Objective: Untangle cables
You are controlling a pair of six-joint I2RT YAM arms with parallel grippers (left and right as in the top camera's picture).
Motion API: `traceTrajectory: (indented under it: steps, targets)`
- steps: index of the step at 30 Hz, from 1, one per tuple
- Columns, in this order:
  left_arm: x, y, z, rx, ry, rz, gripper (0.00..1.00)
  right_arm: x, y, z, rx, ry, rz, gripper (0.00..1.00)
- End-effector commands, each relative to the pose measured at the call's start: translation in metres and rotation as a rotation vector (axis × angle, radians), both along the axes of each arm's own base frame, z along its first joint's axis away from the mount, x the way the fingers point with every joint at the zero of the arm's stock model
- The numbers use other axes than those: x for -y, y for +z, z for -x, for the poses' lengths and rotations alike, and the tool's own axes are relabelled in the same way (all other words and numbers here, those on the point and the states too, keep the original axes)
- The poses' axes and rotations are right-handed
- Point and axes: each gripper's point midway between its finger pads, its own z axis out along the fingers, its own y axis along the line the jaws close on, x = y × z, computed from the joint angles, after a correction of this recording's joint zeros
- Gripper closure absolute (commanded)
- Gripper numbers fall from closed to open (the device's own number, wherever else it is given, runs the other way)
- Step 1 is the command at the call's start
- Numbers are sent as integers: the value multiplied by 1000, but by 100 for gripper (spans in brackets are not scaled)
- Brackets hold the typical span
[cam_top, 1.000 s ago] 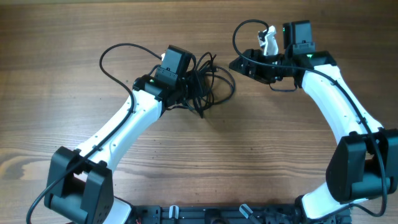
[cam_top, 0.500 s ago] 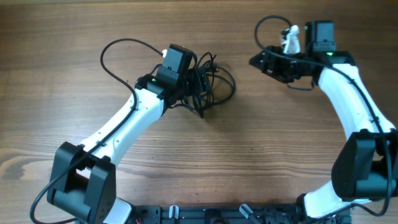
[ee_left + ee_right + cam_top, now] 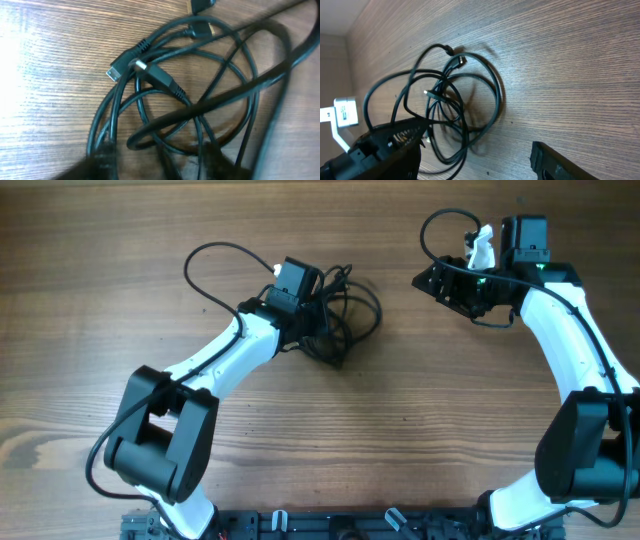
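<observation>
Toward the far edge of the wooden surface (image 3: 90,380), roughly midway between its left and right edges, lay the cables (image 3: 352,308): thin, black, several cords in one tangled bundle of overlapping loops, flat on the wood.

Item, plug ends (image 3: 152,75): two lay side by side at the left of the bundle in the left wrist view, at an angle to each other, and a third lay near the top of the loops.

Item, left claw (image 3: 312,328): it was lowered onto the left side of the bundle, among the cords. The overhead view hid its fingers against the black loops, but the left wrist view showed them as dark blur along the bottom, still half open and not yet pinching a cord.

Item, right claw (image 3: 430,280): it sat near the far right corner, well apart from the bundle and pointing toward it. Its fingers (image 3: 555,160) were spread wide with nothing between them, and the cables (image 3: 450,100) were seen beyond them on bare wood.
</observation>
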Motion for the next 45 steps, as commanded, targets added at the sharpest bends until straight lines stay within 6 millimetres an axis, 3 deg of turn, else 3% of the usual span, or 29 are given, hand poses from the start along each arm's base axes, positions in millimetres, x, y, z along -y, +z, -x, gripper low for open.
traceTrajectory:
  steps: [1,3,6,13,18,22,29,38,45]
  targets:
    - [1,8,-11,51,-2,-2,78,0,-2,0,8,15,13,28]
    - [0,28,-17,94,6,21,88,-2,0,1,8,21,-1,28]
    - [4,66,-21,152,-9,98,96,-9,4,3,17,51,-37,28]
    - [4,183,-7,279,12,390,96,-56,30,12,121,250,-194,28]
    - [-7,224,2,332,69,478,96,-90,48,18,158,338,-296,29]
    - [-6,239,6,356,68,514,96,-108,52,21,155,360,-311,29]
    - [-6,242,4,363,72,524,96,-128,56,24,124,353,-342,29]
    - [-1,265,-4,406,110,633,96,-154,27,30,33,341,-291,29]
    - [5,268,1,372,100,685,96,-156,27,20,69,338,-300,32]
